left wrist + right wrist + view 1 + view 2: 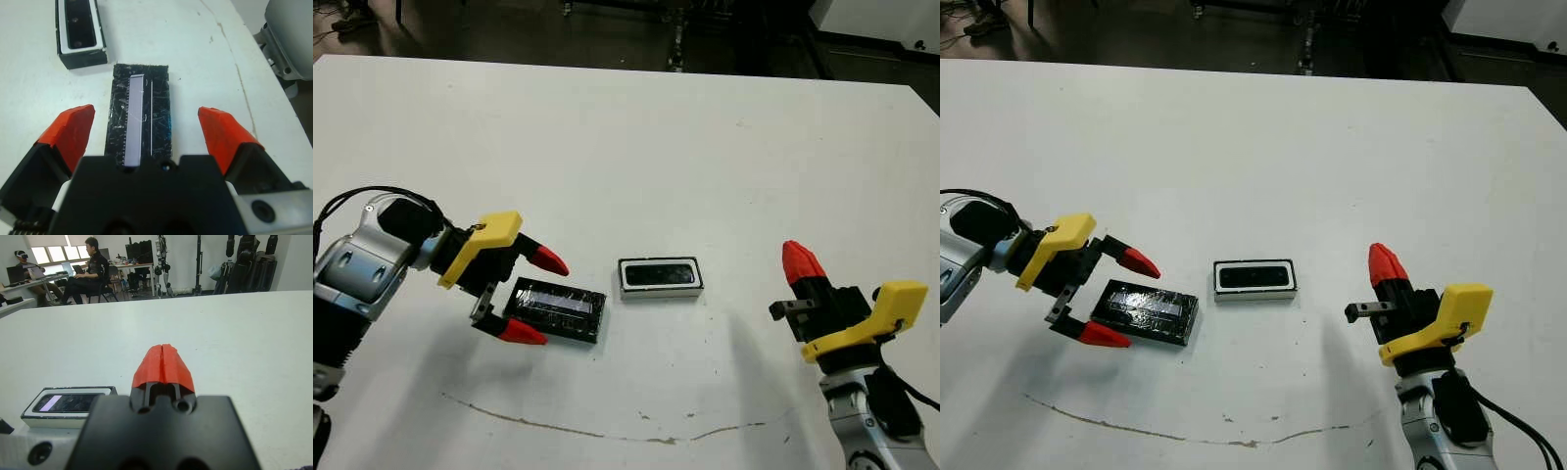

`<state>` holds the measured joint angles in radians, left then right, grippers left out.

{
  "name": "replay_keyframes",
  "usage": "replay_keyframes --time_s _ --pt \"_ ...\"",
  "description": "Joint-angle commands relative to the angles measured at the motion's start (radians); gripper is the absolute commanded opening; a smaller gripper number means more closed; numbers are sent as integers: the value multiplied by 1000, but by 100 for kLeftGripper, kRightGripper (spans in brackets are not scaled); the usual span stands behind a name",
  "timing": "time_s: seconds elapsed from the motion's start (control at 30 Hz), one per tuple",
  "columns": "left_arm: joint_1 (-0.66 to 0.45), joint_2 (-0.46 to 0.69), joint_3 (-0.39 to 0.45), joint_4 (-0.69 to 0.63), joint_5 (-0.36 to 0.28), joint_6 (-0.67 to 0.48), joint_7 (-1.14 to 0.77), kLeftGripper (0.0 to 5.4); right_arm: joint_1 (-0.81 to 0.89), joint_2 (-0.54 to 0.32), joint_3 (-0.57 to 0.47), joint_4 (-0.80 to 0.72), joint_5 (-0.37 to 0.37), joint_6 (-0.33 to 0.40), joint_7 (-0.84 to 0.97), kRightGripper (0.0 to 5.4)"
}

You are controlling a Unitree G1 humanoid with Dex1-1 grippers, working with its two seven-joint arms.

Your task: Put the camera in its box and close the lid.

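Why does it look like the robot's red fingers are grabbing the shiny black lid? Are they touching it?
Apart. In the left wrist view, white table shows between the lid and each of the left gripper's open red fingers.

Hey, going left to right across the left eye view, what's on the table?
left gripper straddling the lid's left end → lid → box with the camera inside → right gripper

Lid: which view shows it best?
Left wrist view: the lid fills the centre, its pale stripe clear, lying between the open left hand fingers. Both eye views show it smaller on the table, left of the box. The right wrist view doesn't show it.
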<state>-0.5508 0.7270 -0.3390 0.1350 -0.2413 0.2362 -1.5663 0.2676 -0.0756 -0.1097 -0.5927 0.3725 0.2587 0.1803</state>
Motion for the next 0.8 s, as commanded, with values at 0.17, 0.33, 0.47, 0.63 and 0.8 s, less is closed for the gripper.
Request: replay_keyframes --time_s 0.17,0.33,0.47,0.63,0.8 --pt "17 -3 -13 4 35 -6 12 540 11 -19 -7 -4 5 11 -1 1" --pt "21 -7 -10 10 39 -22 17 540 11 -21 -7 -4 7 13 -1 1" --pt "20 -10 -12 20 47 -32 19 540 11 -25 -8 -7 10 18 -3 1" --pt "13 -9 -19 32 53 -16 5 540 9 -25 -10 -2 19 14 0 1" --pt "6 -5 -31 40 76 -39 -2 540 10 -28 -9 -4 14 20 -5 1"
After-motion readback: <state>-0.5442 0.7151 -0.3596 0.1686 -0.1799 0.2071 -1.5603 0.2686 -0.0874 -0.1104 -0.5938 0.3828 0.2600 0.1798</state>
